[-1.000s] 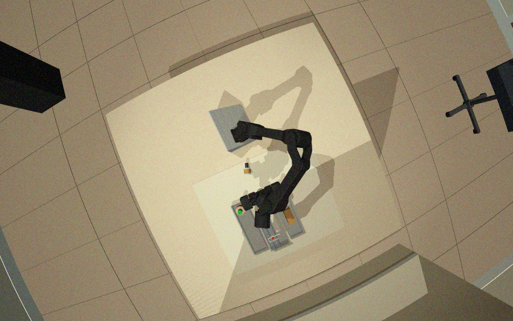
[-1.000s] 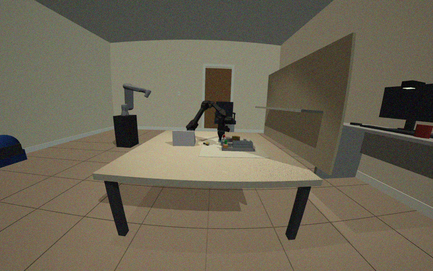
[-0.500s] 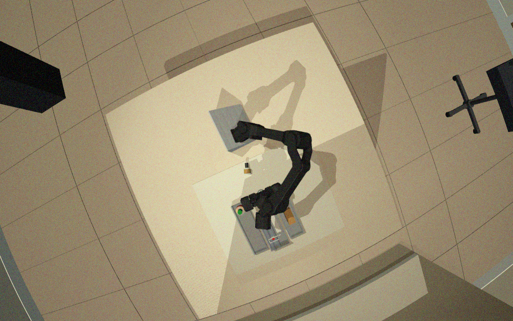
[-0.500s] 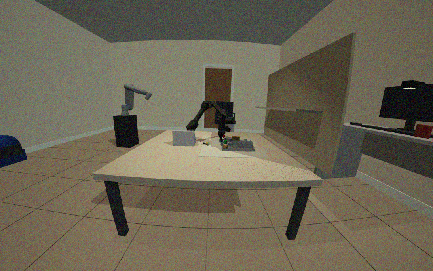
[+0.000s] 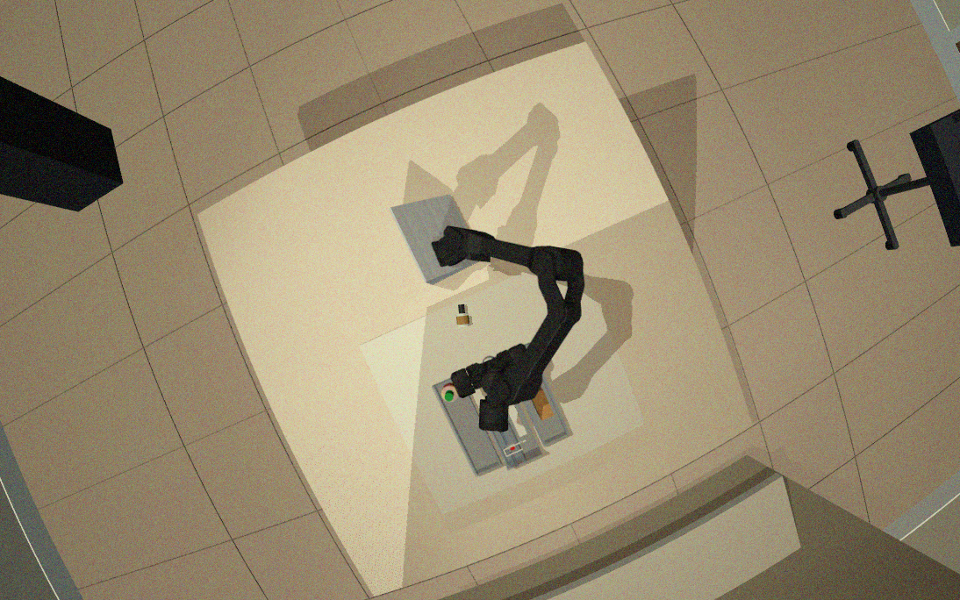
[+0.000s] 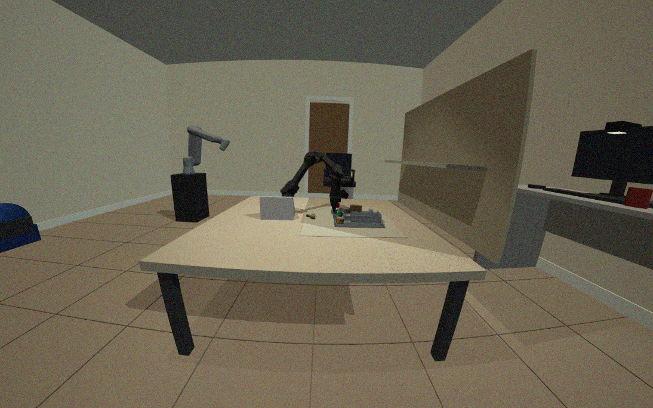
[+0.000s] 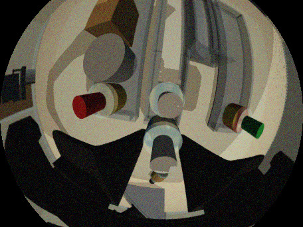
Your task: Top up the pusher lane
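Room: tiled floor, a door in the far wall, a pale bench (image 6: 231, 250) with a light mat (image 5: 396, 367) under a grey lane rack (image 5: 472, 453).
Hand: the hand (image 7: 162, 170) is clamped on the grey-capped loose jar (image 7: 163, 150), directly before the middle lane's (image 7: 170, 57) mouth.
Jar in lane: a matching grey-capped jar (image 7: 167, 101) stands just ahead of the held one; whether they touch I cannot tell.
Left lane: red-capped jar (image 7: 95, 103) in front, a grey cylinder (image 7: 106, 60) then a brown box (image 7: 111, 14) behind.
Right lane: looks bare; a green-capped jar (image 7: 243, 121) stands at its front end.
Elsewhere: a small dark-capped jar (image 5: 462, 314) lies apart on the bench.
Risk: an off-line push could tip the old jar or catch a lane wall; releasing before the new jar sits behind the front stop would likely let the pusher snap.
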Robot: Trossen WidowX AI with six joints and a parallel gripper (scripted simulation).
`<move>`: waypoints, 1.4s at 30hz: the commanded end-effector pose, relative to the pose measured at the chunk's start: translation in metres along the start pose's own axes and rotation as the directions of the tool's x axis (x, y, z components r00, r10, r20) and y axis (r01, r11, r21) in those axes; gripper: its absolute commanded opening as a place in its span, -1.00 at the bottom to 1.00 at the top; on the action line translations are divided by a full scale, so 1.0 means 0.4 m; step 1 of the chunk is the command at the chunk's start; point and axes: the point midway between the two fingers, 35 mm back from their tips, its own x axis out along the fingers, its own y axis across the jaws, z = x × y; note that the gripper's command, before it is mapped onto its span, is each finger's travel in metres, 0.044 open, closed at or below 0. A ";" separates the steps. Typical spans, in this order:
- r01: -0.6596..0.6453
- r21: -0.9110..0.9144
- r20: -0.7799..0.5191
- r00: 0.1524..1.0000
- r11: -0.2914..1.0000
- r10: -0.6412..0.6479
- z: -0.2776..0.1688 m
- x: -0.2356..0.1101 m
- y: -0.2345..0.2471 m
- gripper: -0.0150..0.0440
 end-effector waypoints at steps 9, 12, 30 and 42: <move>0.000 -0.013 0.025 1.000 1.000 0.001 0.033 -0.007 0.002 -0.49; 0.000 -0.013 0.025 1.000 1.000 0.001 0.036 -0.008 0.002 -0.49; 0.000 -0.013 0.025 1.000 1.000 0.001 0.052 -0.013 0.002 -0.49; 0.000 -0.013 0.025 1.000 1.000 0.001 0.063 -0.017 0.003 -0.49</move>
